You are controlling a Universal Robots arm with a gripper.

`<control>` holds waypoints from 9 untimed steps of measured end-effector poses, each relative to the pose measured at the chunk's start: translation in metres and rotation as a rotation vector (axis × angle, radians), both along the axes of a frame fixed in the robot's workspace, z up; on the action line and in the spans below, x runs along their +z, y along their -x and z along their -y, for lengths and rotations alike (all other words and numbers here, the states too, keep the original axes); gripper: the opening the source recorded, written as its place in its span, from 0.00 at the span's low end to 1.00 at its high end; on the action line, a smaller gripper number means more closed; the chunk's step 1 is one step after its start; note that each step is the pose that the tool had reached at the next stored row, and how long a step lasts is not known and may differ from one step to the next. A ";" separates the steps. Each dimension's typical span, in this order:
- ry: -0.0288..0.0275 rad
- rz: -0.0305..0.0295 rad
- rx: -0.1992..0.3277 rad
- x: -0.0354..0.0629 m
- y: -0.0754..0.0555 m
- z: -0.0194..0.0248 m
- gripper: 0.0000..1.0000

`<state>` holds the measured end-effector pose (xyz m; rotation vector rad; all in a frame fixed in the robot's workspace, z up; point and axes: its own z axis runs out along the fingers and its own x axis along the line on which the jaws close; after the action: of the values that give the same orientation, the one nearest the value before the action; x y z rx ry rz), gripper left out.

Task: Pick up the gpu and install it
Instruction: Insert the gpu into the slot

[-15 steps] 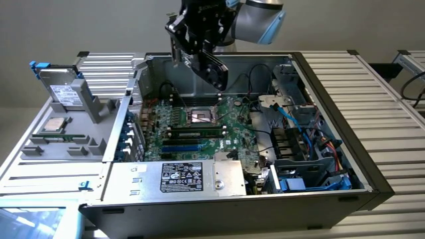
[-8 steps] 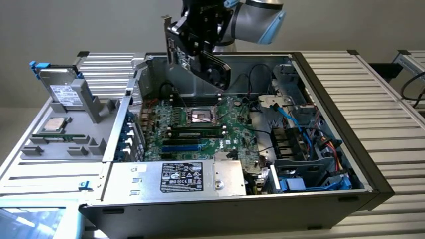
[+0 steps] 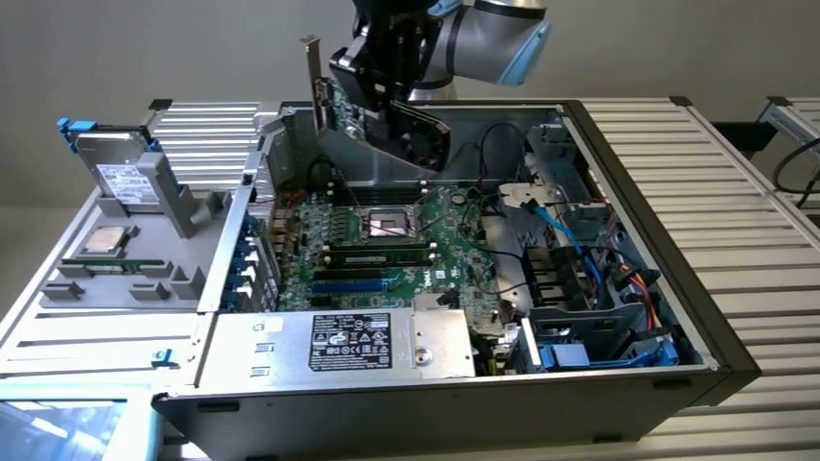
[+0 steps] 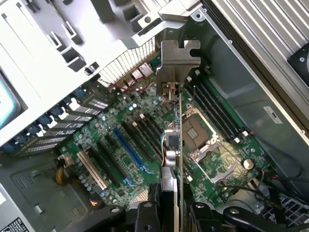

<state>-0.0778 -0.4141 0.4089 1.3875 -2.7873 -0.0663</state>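
Green gpu [image 3: 336,108], black cooler [image 3: 417,139], silver bracket [image 4: 179,58]; green motherboard [image 3: 384,240]; blue cable [image 3: 564,235]; grey ribbed desk [image 3: 666,163].

Exterior looks down obliquely; wrist, seemingly overhead, shares motherboard [image 3: 451,252] [image 4: 120,162].

Print on the power supply label [image 3: 349,341] and hard drive label [image 3: 122,179] seems too fine to read.

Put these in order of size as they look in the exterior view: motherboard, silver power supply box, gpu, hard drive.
1. motherboard
2. silver power supply box
3. gpu
4. hard drive
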 end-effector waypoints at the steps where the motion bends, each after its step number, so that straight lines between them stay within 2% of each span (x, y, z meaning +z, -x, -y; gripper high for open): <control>1: 0.0001 0.0000 0.018 -0.0002 0.000 0.0000 0.29; 9: 0.0001 -0.0001 0.164 -0.0023 0.000 0.0000 0.29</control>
<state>-0.0778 -0.4141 0.4066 1.6094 -2.6613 -0.0624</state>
